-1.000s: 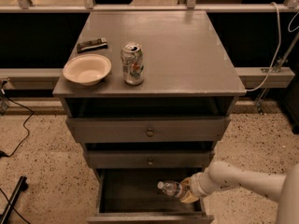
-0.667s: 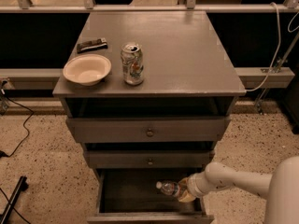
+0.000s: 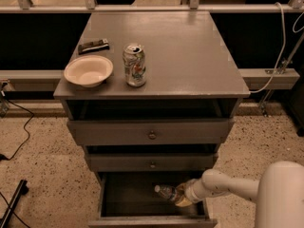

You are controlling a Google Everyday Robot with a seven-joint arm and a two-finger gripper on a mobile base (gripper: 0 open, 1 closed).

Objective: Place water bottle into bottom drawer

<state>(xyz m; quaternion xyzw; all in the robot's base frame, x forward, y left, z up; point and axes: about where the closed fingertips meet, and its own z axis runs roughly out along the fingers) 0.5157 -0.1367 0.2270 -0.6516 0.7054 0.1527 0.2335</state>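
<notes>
The water bottle (image 3: 166, 192) is a small clear bottle lying on its side, cap pointing left, inside the open bottom drawer (image 3: 123, 198). My gripper (image 3: 183, 194) reaches into the drawer from the right and is shut on the bottle's base end. The white arm (image 3: 228, 184) runs from the lower right over the drawer's right side. The drawer has a dark floor and grey sides; its front edge shows at the bottom of the camera view.
On the grey cabinet top (image 3: 190, 51) stand a silver printed soda can (image 3: 135, 64), a cream bowl (image 3: 88, 71) and a dark flat packet (image 3: 93, 45). Two shallower knobbed drawers (image 3: 152, 133) are above. Speckled floor with a black cable (image 3: 19, 127) is at left.
The gripper with the bottle has shifted slightly left and lower inside the bottom drawer. Everything on the cabinet top has stayed put.
</notes>
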